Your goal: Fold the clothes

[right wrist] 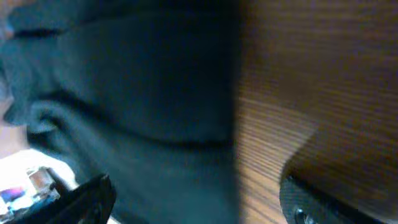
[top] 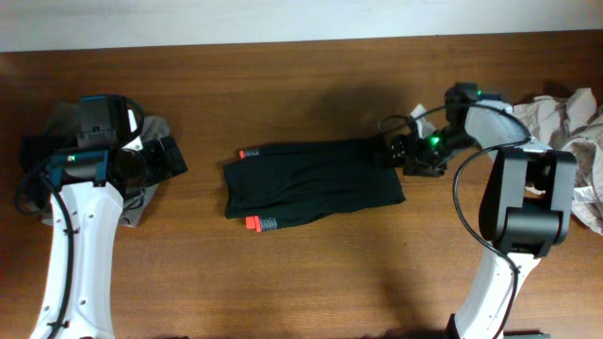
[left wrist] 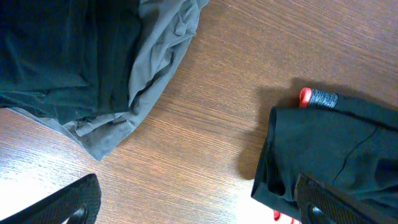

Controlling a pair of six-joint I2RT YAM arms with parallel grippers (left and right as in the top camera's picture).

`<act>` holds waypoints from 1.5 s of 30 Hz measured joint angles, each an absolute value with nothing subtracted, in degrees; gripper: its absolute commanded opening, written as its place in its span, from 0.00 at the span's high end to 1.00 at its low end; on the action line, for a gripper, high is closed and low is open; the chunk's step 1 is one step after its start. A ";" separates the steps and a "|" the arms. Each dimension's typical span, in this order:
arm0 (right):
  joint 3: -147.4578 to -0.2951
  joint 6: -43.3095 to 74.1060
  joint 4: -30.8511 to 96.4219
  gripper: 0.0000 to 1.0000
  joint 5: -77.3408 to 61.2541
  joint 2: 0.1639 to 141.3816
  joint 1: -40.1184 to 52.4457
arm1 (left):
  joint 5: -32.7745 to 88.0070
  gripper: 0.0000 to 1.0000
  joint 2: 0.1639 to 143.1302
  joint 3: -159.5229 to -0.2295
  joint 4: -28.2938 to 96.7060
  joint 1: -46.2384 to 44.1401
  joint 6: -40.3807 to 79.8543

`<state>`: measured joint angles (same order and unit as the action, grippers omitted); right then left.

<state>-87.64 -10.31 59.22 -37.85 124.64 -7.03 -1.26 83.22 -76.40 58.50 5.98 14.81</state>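
The black leggings [top: 311, 182] are lying folded into a long rectangle in the middle of the tabletop [top: 311, 282], with the red-lined waistband pointing toward my left side. My right gripper [top: 396, 153] is hovering at their right edge, jaws spread apart and holding nothing. I judge another fold is still needed. My left gripper [top: 172, 157], also wide apart and empty, is waiting beside the grey garment [left wrist: 155, 56], probably the finished stack. Crumpled clothes [top: 575, 122] are sitting at far right, likely awaiting folding.
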 measured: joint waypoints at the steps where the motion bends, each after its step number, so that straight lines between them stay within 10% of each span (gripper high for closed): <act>1: -85.86 -10.59 56.99 0.11 -40.27 124.03 -7.05 | -1.26 0.01 83.20 -76.40 58.48 5.98 14.81; 8: -80.86 -10.96 52.29 0.23 -46.94 122.85 -5.72 | -1.26 0.01 83.20 -76.40 58.50 5.98 14.81; 16: -79.31 -9.15 48.51 0.96 -44.84 122.96 1.30 | -1.26 0.01 83.20 -76.40 58.50 5.98 14.81; 32: -104.86 -5.45 76.95 0.96 -22.94 117.60 -8.97 | -1.26 0.01 83.20 -76.40 58.48 5.98 14.81; 45: -108.99 -4.05 76.58 0.85 -11.90 114.69 11.49 | -1.26 0.01 83.20 -76.40 58.50 5.98 14.81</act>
